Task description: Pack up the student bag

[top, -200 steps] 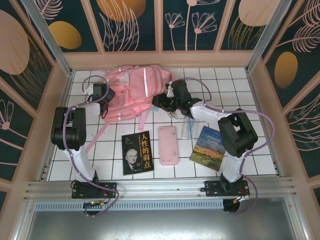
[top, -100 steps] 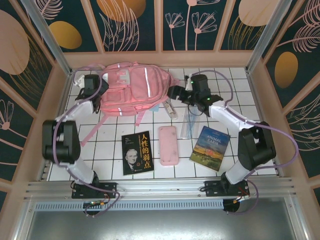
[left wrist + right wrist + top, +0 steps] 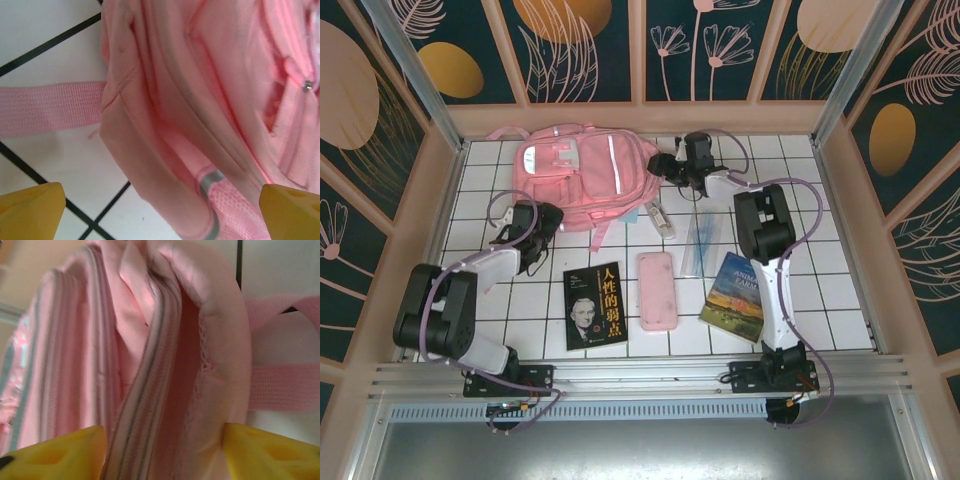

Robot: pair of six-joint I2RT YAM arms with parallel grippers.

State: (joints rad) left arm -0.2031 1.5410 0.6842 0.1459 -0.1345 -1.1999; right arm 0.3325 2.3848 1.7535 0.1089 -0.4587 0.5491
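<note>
Since a second ago the left arm has drawn back from the student bag [image 3: 582, 175], and its left gripper [image 3: 538, 222] now hovers just off the bag's near-left corner, its yellow fingers [image 3: 31, 210] spread wide around nothing. Over the same second the bag has stayed roughly where it was and the right gripper [image 3: 662, 167] has swung up to its right end. The bag is a large pink backpack lying flat, front pockets up, on the far-left part of the white tiled table [image 3: 790, 200]. Its long axis runs roughly left to right, and pink straps trail off the far-left corner and the near edge. The zippered mouth appears to face right, toward the right gripper. In the right wrist view, the yellow fingers stand partly apart on either side of the zippered rim. Whether they actually pinch it cannot be told. A black book [image 3: 595, 305], a pink pencil case [image 3: 657, 290] and a second book [image 3: 738, 293] wait on the near tiles, well apart from the bag. The step in hand looks like opening the mouth. To do it well, the right gripper should close on a single lip of the zipper, not both and not a strap, then lift it gently. The left gripper could take the opposite lip, or steady the bag so it does not drag.
</note>
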